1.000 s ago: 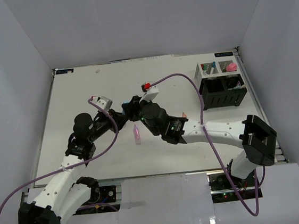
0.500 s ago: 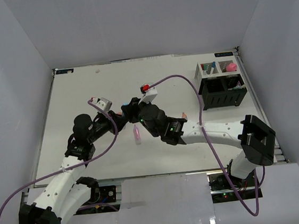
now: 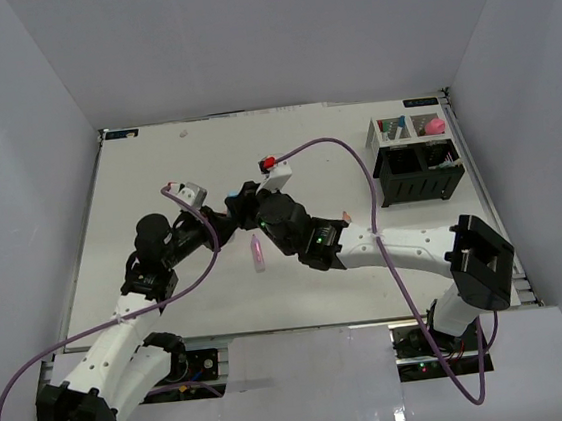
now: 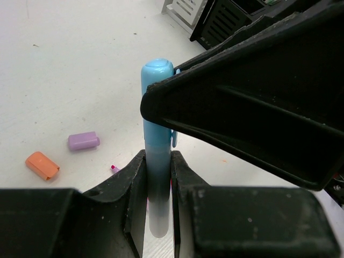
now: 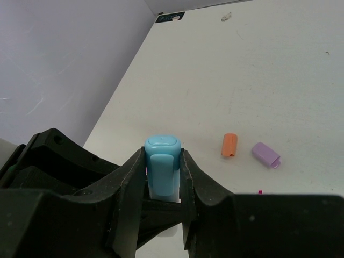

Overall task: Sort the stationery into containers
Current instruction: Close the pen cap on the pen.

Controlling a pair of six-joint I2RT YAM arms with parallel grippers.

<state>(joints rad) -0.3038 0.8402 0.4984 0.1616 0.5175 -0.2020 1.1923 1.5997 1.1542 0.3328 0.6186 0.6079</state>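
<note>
So both arms met over the middle of the tabletop (image 3: 156,173), and both had hold of the same thing: a light blue marker (image 4: 157,145), up in the air rather than lying flat. The left tool (image 4: 157,169) was clenched around the lower part of the barrel, with a finger (image 4: 135,180) pressed on each side. The right tool (image 5: 163,169) was clamped onto the cap end, right where the little clip sits. In the left wrist view the right tool's black finger covered part of the marker's upper right side.

On the tabletop under all that, a small purple piece (image 4: 83,141) and a small orange piece (image 4: 42,165) lay near each other but not touching. A pink marker (image 3: 257,253) lay flat just on the near side of the two tools.

The black organizer (image 3: 418,171) sat over at the far right of the tabletop, well apart from the arms, with the white mesh compartments (image 3: 393,130) joined on its far side. A pink-capped bottle (image 3: 435,125) was in the right-hand mesh compartment. A few pens stood in the other mesh compartment, too small to tell which ones.
</note>
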